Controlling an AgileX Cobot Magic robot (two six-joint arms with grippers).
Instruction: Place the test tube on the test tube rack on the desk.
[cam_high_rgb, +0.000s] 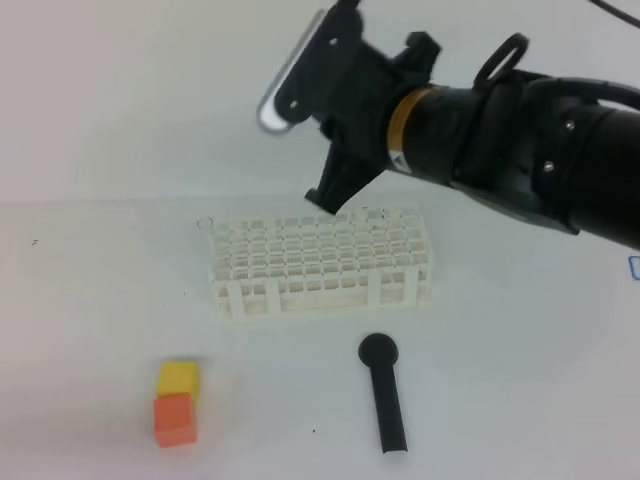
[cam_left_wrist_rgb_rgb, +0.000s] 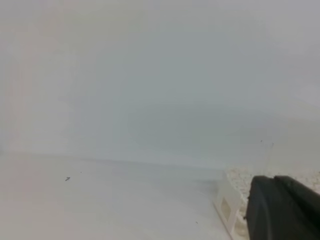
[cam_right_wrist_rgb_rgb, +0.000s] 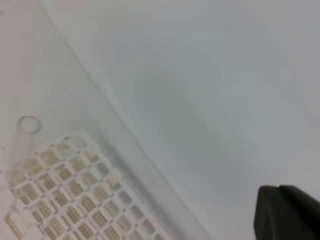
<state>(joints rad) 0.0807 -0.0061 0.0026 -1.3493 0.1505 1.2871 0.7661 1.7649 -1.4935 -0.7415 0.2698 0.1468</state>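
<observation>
Right end effector closed, empty, above test tube rack; test tube upright in corner hole; left end effector closed.

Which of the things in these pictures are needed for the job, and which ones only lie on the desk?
For the job:
- test tube
- test tube rack
- desk

Just lying about:
- black round-headed stick
- yellow block
- orange block
</observation>
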